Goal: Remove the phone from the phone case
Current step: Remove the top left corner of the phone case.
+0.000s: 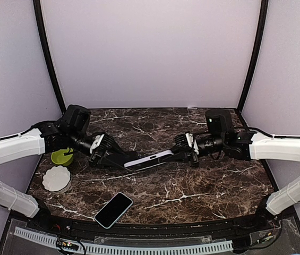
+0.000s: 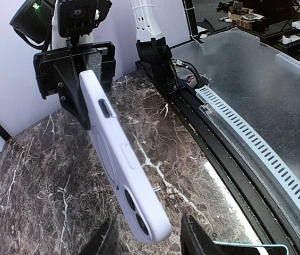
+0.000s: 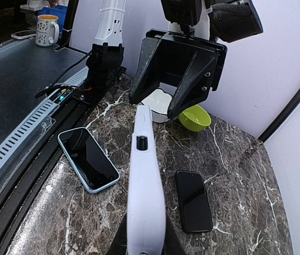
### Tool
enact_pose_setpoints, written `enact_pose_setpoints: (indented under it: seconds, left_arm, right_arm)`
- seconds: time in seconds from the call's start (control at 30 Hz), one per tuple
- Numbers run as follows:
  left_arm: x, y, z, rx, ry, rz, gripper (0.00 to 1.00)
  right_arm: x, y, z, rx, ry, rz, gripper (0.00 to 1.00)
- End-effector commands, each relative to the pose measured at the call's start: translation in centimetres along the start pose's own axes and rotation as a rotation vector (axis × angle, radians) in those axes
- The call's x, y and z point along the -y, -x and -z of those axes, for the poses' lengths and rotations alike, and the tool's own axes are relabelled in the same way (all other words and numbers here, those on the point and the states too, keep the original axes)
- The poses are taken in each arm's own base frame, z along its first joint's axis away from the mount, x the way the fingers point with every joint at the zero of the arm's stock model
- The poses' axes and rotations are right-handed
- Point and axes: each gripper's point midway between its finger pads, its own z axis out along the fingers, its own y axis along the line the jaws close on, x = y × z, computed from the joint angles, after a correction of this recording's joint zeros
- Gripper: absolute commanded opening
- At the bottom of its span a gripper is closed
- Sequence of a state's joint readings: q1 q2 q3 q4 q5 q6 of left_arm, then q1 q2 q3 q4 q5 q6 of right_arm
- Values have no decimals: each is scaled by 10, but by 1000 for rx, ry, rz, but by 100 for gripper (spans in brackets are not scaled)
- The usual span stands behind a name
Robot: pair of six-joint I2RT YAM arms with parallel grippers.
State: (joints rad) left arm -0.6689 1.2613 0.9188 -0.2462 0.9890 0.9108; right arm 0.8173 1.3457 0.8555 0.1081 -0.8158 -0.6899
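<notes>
A lavender phone case (image 1: pixel 150 159) hangs in the air between my two grippers, above the middle of the marble table. My right gripper (image 1: pixel 177 152) is shut on its right end; in the right wrist view (image 3: pixel 144 245) the case (image 3: pixel 145 180) runs away from the fingers. My left gripper (image 1: pixel 119 158) is open, and in the left wrist view (image 2: pixel 147 236) its fingers stand either side of the case's camera-cutout end (image 2: pixel 119 159) with gaps. A bare black phone (image 3: pixel 193 201) lies on the table beside the case. I cannot tell whether the case holds a phone.
A phone in a light-blue case (image 1: pixel 113 210) lies near the front edge, also in the right wrist view (image 3: pixel 88 158). A green bowl (image 1: pixel 61 156) and a white scalloped dish (image 1: pixel 57 179) sit at the left. A black rail (image 1: pixel 155 231) runs along the front.
</notes>
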Motion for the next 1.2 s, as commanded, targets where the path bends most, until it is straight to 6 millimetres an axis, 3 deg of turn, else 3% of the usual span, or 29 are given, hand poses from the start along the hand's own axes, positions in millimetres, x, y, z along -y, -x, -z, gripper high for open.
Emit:
enact_pose_setpoints:
  seconds: [0.0,0.5,1.17]
  left_arm:
    - [12,4,-2,28,-50,-5,41]
    - [14,-6,-6,11,-59,19,44]
    - [18,-11,-7,1,-76,18,28]
  right_arm:
    - [13,32,-1,74,-24,103,0]
    - [16,38,-5,89,-22,124,0]
    - [13,46,-7,112,-20,155,0]
